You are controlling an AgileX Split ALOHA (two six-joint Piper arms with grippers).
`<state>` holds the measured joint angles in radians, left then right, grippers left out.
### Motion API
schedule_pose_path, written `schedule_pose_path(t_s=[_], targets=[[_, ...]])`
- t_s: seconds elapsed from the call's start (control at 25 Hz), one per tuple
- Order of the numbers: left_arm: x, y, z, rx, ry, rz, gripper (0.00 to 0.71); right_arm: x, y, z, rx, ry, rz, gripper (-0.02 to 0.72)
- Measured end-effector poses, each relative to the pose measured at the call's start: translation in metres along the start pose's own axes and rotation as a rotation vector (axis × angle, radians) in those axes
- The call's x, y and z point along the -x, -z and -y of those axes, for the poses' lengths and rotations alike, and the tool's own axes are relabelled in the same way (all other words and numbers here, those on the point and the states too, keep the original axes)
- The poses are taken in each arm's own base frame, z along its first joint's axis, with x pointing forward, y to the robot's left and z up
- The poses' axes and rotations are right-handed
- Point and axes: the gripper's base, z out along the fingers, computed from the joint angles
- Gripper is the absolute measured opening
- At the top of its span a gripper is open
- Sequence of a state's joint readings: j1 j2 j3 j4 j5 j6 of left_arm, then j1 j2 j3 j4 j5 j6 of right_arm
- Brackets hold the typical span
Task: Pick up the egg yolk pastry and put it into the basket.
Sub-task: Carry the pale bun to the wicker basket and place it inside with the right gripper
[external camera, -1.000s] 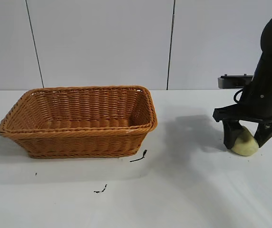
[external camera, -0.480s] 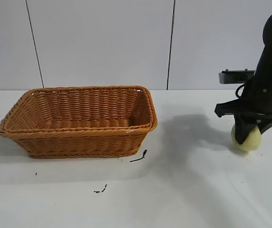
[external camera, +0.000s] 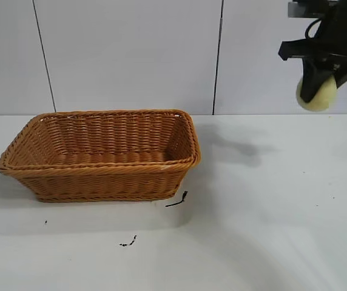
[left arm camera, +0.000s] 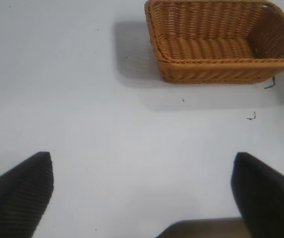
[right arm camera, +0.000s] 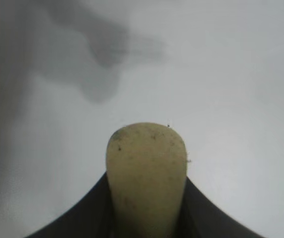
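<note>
Exterior view: right gripper (external camera: 317,91) hangs high at the right, pointing steeply down, jaws pinching the egg yolk pastry (external camera: 316,96) well above the surface (external camera: 270,212); the basket (external camera: 101,167) sits well apart to the left. Best to carry it across level, keep the squeeze, release only over the basket's middle. Left wrist view: left gripper (left arm camera: 142,198) idle, jaws spread, angled toward the basket (left arm camera: 221,74). Right wrist view: the pastry (right arm camera: 147,173) is wedged between the dark jaws.
</note>
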<state>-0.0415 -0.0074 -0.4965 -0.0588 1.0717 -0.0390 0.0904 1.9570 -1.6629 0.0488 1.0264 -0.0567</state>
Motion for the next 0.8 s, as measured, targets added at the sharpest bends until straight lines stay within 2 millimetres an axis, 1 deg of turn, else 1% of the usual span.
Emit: schedule_pose_path(t_s=[0.08,0.2,0.36,0.52,0.6,0.72,0.8], targets=[[0.0,0.0,0.0,0.0,0.0,0.0,0.695,0.008,0.006,-0.016,0.012,0.036,0.032,0.172],[0.0,0.0,0.0,0.0,0.0,0.0,0.695,0.019,0.013,-0.049,0.039,0.108,0.077,0.172],[0.0,0.0,0.0,0.0,0.0,0.0,0.695,0.026,0.018,-0.106,0.091,0.224,0.097,0.172],[0.0,0.0,0.0,0.0,0.0,0.0,0.695,0.025,0.017,-0.167,0.148,0.329,0.122,0.172],[0.0,0.0,0.0,0.0,0.0,0.0,0.695,0.021,0.015,-0.197,0.175,0.384,0.128,0.172],[0.0,0.0,0.0,0.0,0.0,0.0,0.695,0.014,0.007,-0.235,0.207,0.445,0.128,0.172],[0.0,0.0,0.0,0.0,0.0,0.0,0.695,0.009,-0.003,-0.254,0.221,0.473,0.119,0.172]])
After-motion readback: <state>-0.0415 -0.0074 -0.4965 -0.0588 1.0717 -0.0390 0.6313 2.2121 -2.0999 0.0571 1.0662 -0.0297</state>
